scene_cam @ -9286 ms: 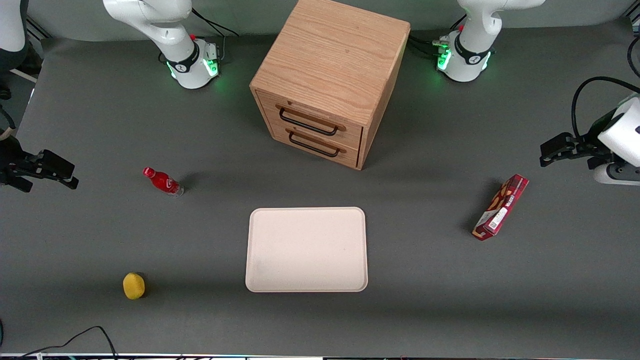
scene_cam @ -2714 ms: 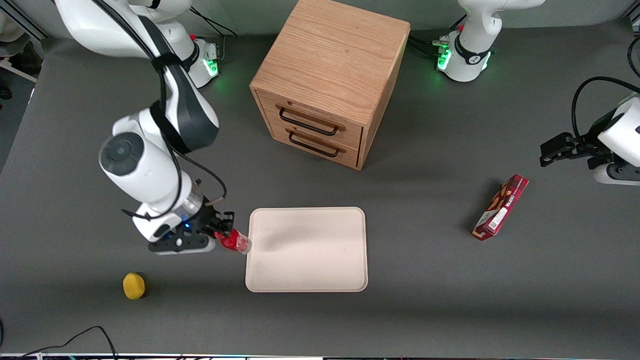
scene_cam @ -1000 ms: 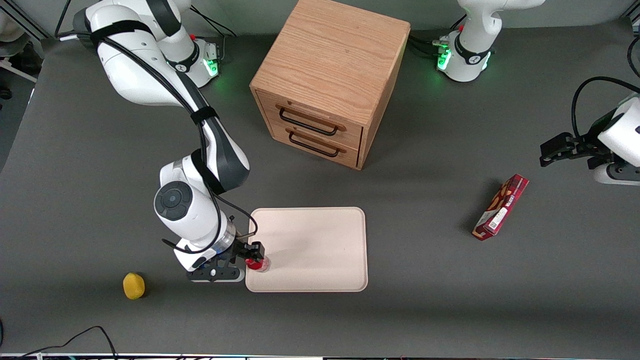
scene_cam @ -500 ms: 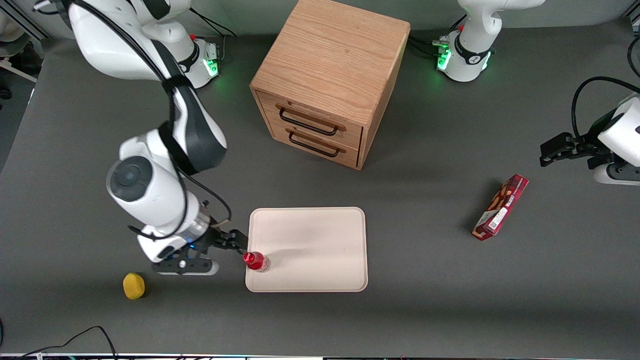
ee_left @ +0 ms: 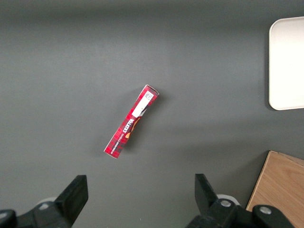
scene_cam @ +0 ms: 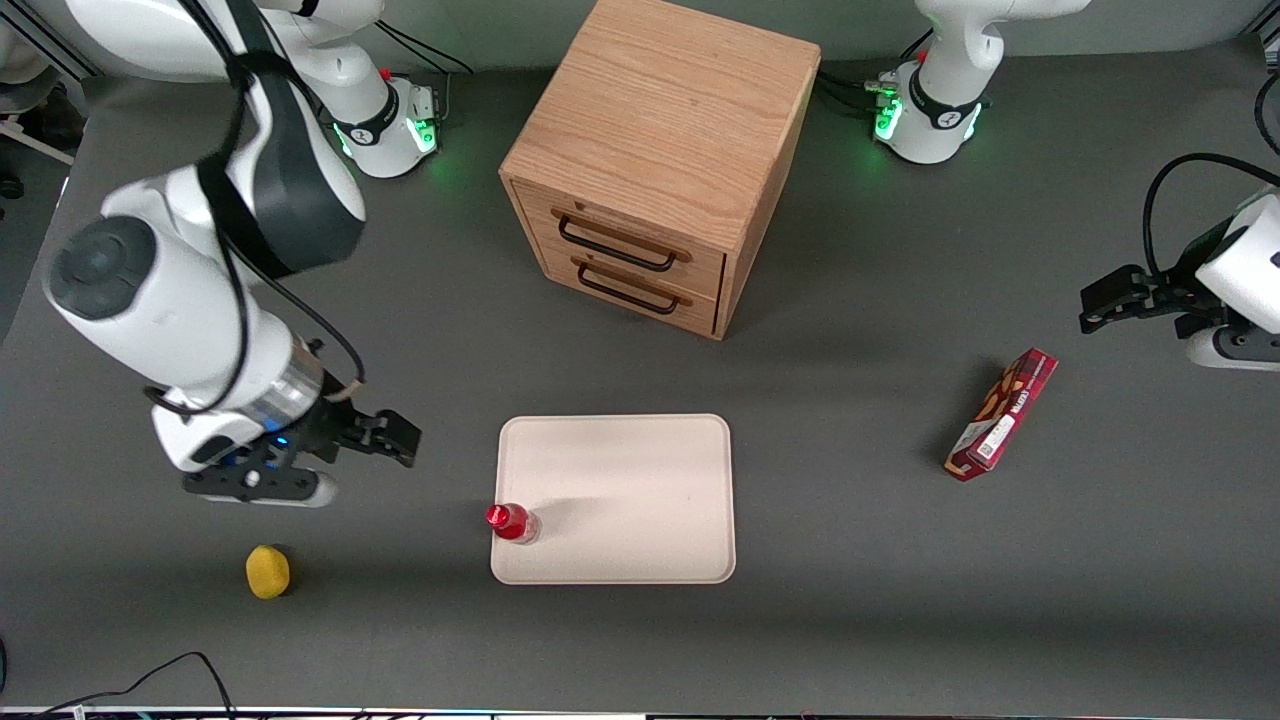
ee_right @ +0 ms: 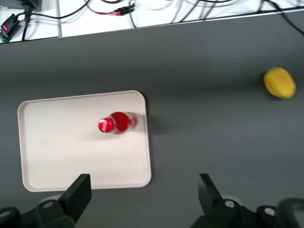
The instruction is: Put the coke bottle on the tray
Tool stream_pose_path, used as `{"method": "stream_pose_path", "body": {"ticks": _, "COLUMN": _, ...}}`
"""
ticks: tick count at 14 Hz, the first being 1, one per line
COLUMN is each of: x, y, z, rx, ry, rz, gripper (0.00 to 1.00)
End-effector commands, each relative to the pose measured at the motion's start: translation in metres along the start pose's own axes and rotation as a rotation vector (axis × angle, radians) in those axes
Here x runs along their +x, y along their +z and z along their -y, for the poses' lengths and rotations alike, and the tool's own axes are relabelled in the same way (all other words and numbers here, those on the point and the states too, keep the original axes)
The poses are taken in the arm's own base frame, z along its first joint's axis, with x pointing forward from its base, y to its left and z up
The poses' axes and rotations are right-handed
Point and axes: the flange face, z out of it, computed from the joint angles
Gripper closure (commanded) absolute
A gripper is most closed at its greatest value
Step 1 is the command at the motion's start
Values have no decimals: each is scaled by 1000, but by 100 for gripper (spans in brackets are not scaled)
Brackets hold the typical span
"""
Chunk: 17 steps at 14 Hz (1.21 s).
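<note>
The coke bottle (scene_cam: pixel 512 522), small and red with a red cap, stands upright on the cream-beige tray (scene_cam: pixel 640 500), near the tray's corner closest to the front camera at the working arm's end. It also shows in the right wrist view (ee_right: pixel 117 123) on the tray (ee_right: pixel 57 142). My gripper (scene_cam: pixel 385 437) is open and empty, raised above the bare table, well away from the tray toward the working arm's end. In the right wrist view the gripper (ee_right: pixel 145 195) has its fingers (ee_right: pixel 80 192) wide apart over the table beside the tray's edge.
A wooden two-drawer cabinet (scene_cam: pixel 655 160) stands farther from the camera than the tray. A yellow lemon (scene_cam: pixel 267 571) lies near the front edge at the working arm's end. A long red snack box (scene_cam: pixel 1002 414) lies toward the parked arm's end.
The gripper let go of the bottle on the tray, opened, then rose and drew back toward the working arm's end. The bottle stays upright where it was set.
</note>
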Motion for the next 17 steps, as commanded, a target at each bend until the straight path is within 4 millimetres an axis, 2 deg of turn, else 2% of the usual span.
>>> {"method": "stream_pose_path", "body": {"ticks": 1, "x": -27, "y": -26, "z": -26, "rx": -28, "ry": 14, "rz": 12, "gripper": 0}}
{"method": "stream_pose_path", "body": {"ticks": 5, "x": -32, "y": -54, "z": -74, "rx": -28, "ry": 5, "rz": -5, "gripper": 0}}
{"method": "stream_pose_path", "body": {"ticks": 7, "x": -45, "y": -65, "z": -103, "rx": -22, "ry": 16, "rz": -32, "gripper": 0}}
{"method": "stream_pose_path", "body": {"ticks": 10, "x": -54, "y": -91, "z": -176, "rx": -34, "ry": -94, "rz": -57, "gripper": 0}}
{"method": "stream_pose_path", "body": {"ticks": 11, "x": -55, "y": -102, "z": -193, "rx": -34, "ry": -127, "rz": -65, "gripper": 0}}
{"method": "stream_pose_path", "body": {"ticks": 12, "x": -59, "y": -110, "z": -202, "rx": -38, "ry": -133, "rz": -59, "gripper": 0}}
{"method": "stream_pose_path", "body": {"ticks": 14, "x": -68, "y": -125, "z": -207, "rx": -42, "ry": -128, "rz": -38, "gripper": 0}}
{"method": "stream_pose_path", "body": {"ticks": 17, "x": -77, "y": -137, "z": -208, "rx": -57, "ry": -119, "rz": -37, "gripper": 0}}
